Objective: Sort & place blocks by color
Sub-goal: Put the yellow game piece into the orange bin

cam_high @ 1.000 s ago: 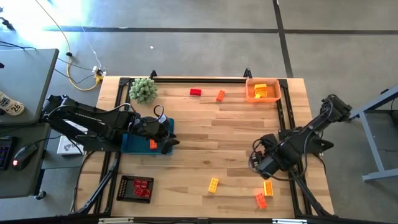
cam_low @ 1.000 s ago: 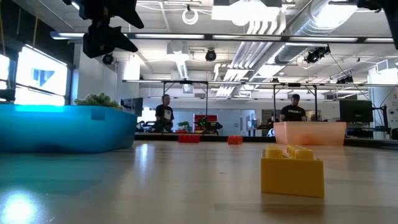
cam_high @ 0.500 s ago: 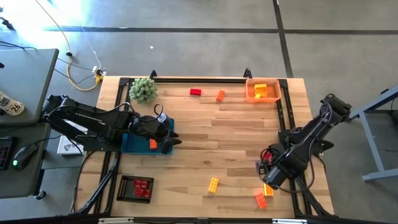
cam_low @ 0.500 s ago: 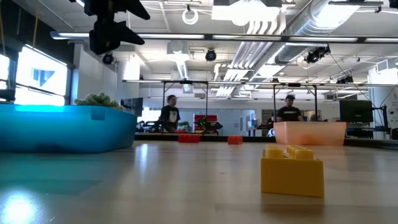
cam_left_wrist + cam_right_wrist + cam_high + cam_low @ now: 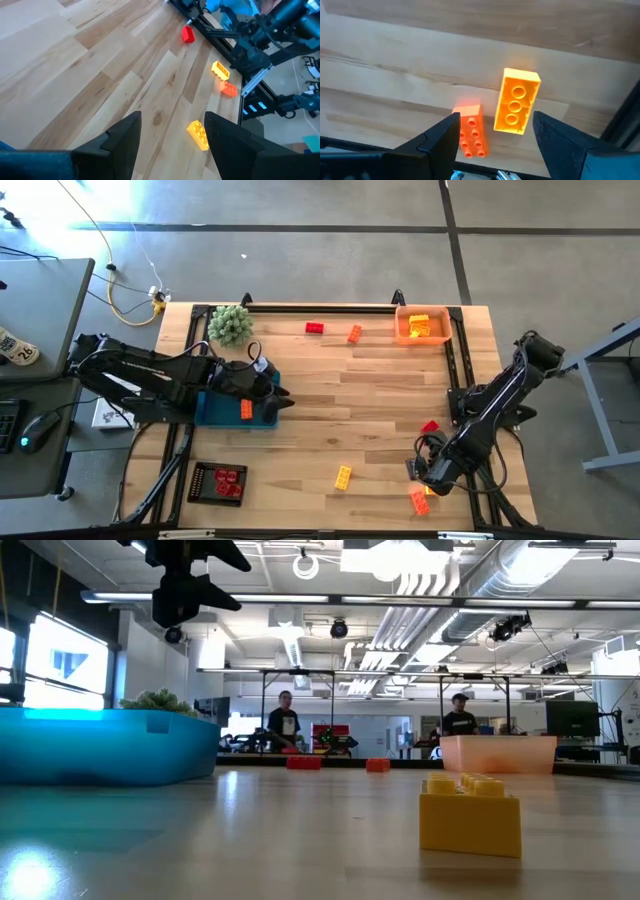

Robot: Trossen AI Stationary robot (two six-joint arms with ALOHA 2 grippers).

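Observation:
My right gripper (image 5: 497, 145) is open and hovers low near the table's near right corner (image 5: 425, 475), fingers pointing down over an upside-down yellow block (image 5: 516, 101) and an orange block (image 5: 469, 131) that lies flat, studs up. The orange block (image 5: 418, 502) shows beside the gripper in the high view. A red block (image 5: 430, 426) lies just beyond it. My left gripper (image 5: 172, 145) is open and hangs above the right edge of the blue tray (image 5: 225, 415), which holds an orange block (image 5: 246, 411). Another yellow block (image 5: 343, 477) lies mid-table.
A black tray (image 5: 200, 490) with red blocks sits at the near left. An orange tray (image 5: 405, 315) with yellow blocks sits at the far right. A red block (image 5: 314, 328) and an orange block (image 5: 354, 334) lie near the far edge, beside a fuzzy green plant (image 5: 230, 326). People stand in the room behind.
My right gripper has moved toward the table's near edge and come over the yellow and orange blocks, uncovering the red block behind it. My left gripper has drifted slightly toward the table's right over the blue tray. No block has moved.

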